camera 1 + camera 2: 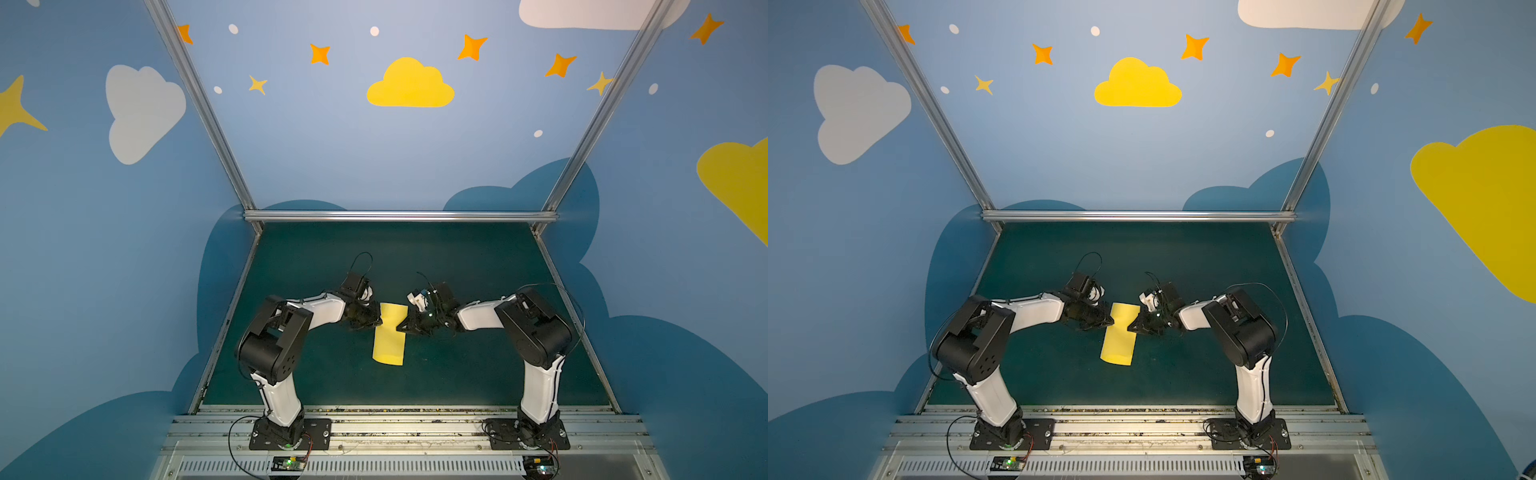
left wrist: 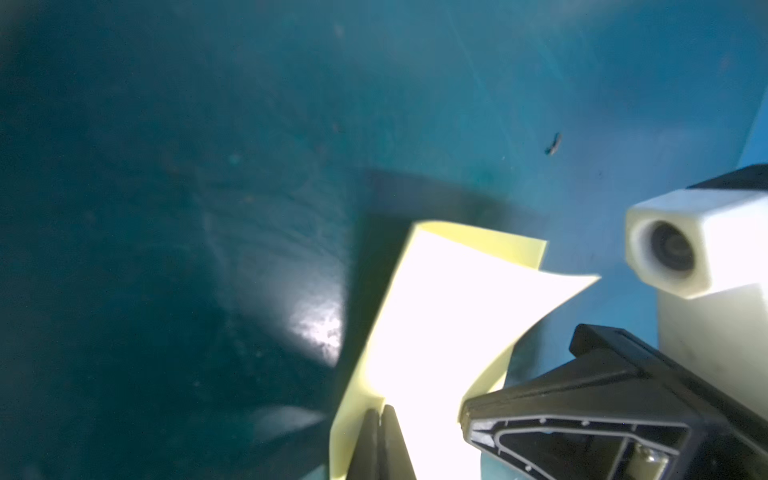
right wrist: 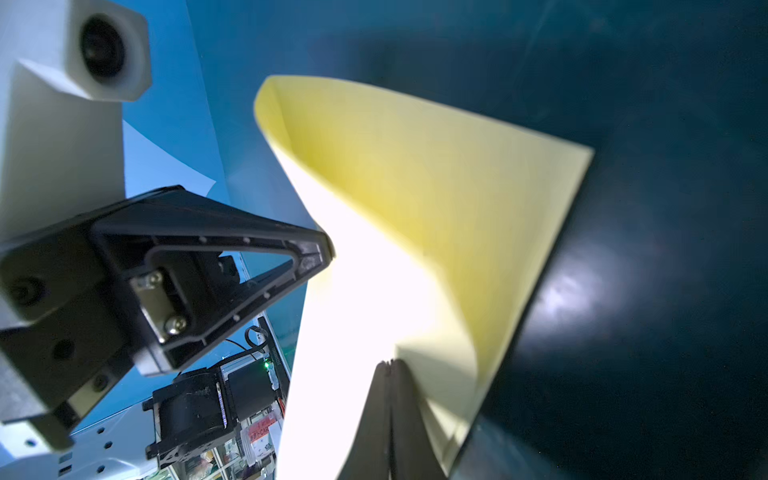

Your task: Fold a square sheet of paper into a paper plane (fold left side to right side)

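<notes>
No legible txt, brand name or nr in any view. Only candidate was a small red-and-white label (image 3: 261, 429) on the clutter seen low in the right wrist view; its marks were too blurred to read.

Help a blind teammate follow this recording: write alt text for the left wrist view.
The left gripper, shut, pinches one edge of a pale yellow sheet of paper that is doubled over and bowing loosely over the dark green table. The right gripper, its white wrist camera behind it, grips the opposite edge.
</notes>
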Motion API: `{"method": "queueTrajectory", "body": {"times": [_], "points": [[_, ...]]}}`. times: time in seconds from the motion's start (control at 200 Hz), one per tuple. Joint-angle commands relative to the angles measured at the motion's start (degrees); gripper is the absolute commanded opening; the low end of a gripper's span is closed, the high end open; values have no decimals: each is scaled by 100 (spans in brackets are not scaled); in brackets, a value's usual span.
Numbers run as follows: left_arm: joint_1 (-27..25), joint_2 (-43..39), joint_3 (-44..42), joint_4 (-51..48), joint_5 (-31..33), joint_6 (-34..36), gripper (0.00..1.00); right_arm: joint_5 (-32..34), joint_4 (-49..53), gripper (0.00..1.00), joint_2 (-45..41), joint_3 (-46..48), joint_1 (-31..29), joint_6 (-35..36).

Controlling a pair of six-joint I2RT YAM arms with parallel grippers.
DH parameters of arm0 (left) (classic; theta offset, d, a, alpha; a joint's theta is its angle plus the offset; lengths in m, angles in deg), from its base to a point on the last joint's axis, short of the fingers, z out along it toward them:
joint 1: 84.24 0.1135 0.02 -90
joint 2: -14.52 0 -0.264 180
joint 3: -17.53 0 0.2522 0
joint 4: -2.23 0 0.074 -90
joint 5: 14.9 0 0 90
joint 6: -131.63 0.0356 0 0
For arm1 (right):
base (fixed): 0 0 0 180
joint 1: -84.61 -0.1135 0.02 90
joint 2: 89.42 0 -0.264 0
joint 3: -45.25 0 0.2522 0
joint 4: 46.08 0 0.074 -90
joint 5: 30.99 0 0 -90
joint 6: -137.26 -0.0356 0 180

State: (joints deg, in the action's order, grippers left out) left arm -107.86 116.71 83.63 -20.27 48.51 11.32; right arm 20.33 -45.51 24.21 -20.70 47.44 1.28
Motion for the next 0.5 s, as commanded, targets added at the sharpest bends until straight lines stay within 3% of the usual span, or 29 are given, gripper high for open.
{"method": "queueTrajectory", "body": {"times": [0.0, 0.245, 0.496], "points": [[184, -73, -213, -72, 295, -6, 4, 1240, 1375, 0, 767, 323, -87, 167], [242, -529, 131, -318, 191, 134, 4, 1248, 1425, 0, 791, 296, -76, 208], [202, -69, 688, -272, -227, 257, 4, 1258, 1450, 0, 761, 305, -79, 203]]}}
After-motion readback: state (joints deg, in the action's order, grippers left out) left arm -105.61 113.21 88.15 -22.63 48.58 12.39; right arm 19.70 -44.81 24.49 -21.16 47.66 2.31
